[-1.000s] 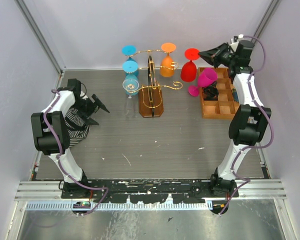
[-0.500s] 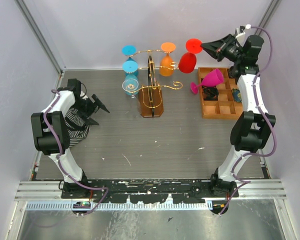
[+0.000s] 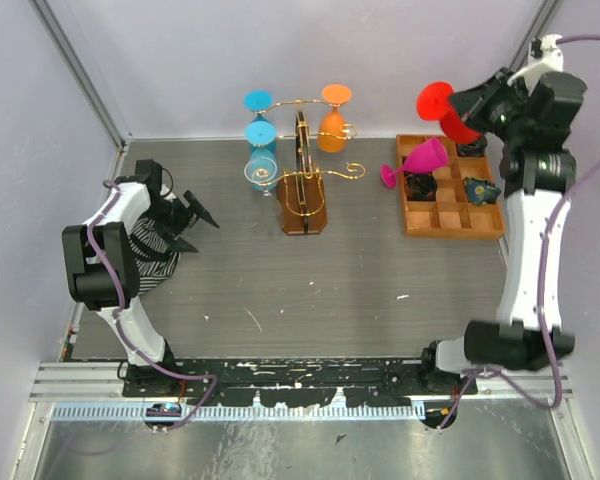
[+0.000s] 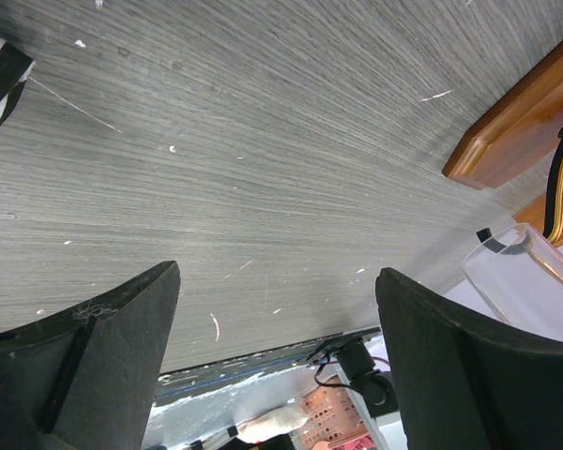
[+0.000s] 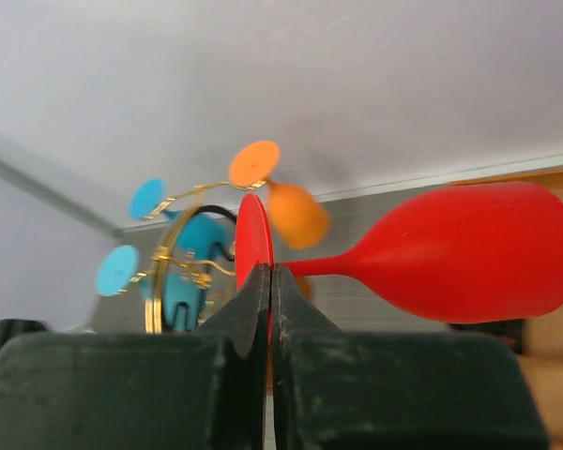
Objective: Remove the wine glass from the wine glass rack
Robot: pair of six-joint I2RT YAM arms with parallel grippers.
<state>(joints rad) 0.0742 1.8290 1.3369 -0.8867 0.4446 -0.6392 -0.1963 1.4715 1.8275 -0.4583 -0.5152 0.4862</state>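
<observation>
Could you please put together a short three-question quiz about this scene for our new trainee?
1. True or false: the right gripper is shut on the foot of the red wine glass.
2. The left gripper is: A) open and empty; B) holding a glass; C) shut.
3. What colour is the glass lying across the compartment tray's left edge?
Key: 1 true; 2 A; 3 pink, the pink glass.

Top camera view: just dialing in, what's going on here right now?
The right gripper is shut on the foot of the red wine glass, holding it raised, clear of the wine glass rack, near the compartment tray. An orange glass, blue glasses and a clear glass hang on the rack; a pink glass lies at the tray's edge. The left gripper hovers open over the table.
</observation>
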